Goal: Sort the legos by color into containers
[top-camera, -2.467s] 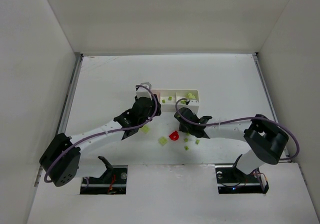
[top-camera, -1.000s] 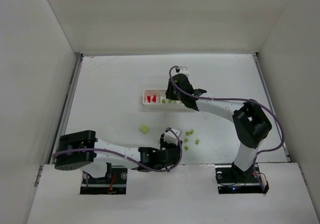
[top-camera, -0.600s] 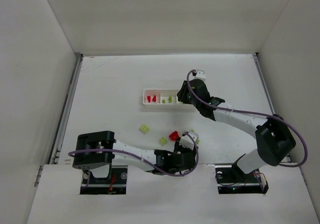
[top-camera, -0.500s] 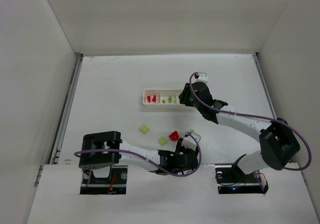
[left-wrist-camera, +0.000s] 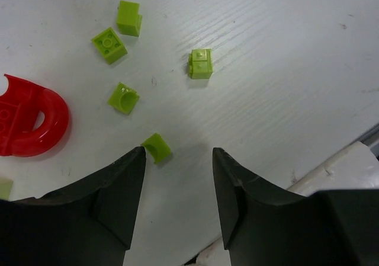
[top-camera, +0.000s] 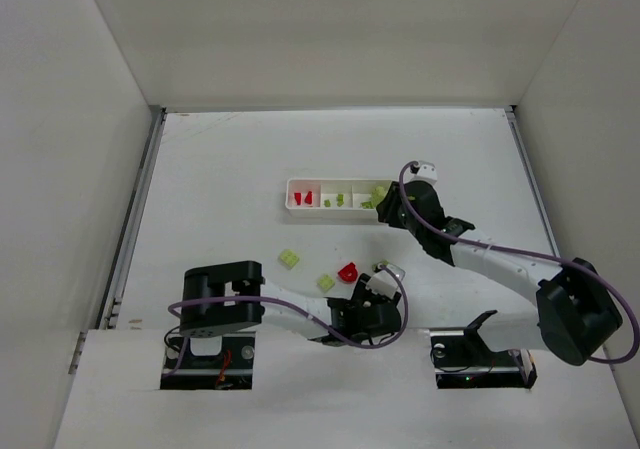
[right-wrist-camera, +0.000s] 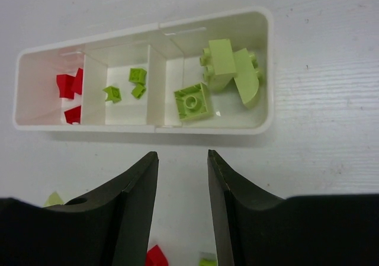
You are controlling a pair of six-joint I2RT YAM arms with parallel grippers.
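The right gripper (right-wrist-camera: 180, 159) — parted, empty — has slid toward frame right, uncovering the long white plastic tray's (right-wrist-camera: 207, 128) right end; the left gripper (left-wrist-camera: 177, 159) gapes, empty, over tiny yellow-green plastic bricks (left-wrist-camera: 200, 63).

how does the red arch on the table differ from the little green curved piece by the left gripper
Colour: the red arch is red, the green curved piece yellow-green. Size: the red arch is far bigger than the green curved piece. Place: the green curved piece lies just ahead of the left gripper; the red arch sits off to one side. Both lie loose on the table, outside the tray.
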